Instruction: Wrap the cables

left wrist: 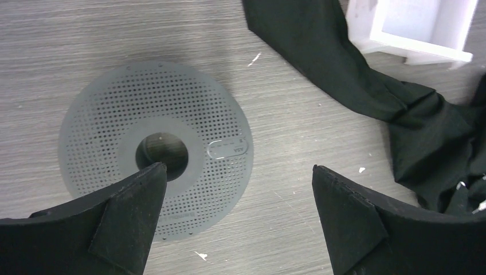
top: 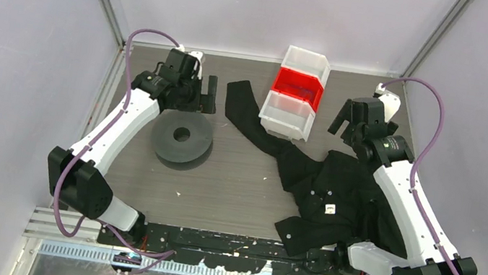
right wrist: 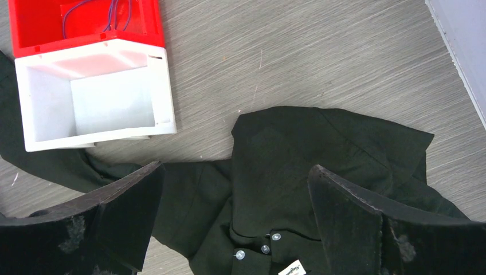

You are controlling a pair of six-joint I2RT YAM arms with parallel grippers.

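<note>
A dark grey two-flanged reel (top: 183, 137) lies flat on the table at centre left. Its perforated top flange and hub hole fill the left of the left wrist view (left wrist: 189, 114). No thin black wire shows on or near it in any view. My left gripper (top: 197, 101) hangs just beyond the reel's far edge, open and empty (left wrist: 238, 172); its left fingertip (left wrist: 150, 177) overlaps the hub hole in view. My right gripper (top: 348, 127) is open and empty (right wrist: 235, 169) above the black garment.
A black buttoned garment (top: 335, 195) sprawls over the right half of the table, one sleeve reaching back-left (right wrist: 321, 166). White and red bins (top: 295, 90) stand at the back centre; the red one (right wrist: 86, 23) holds thin purple strands. Walls close both sides.
</note>
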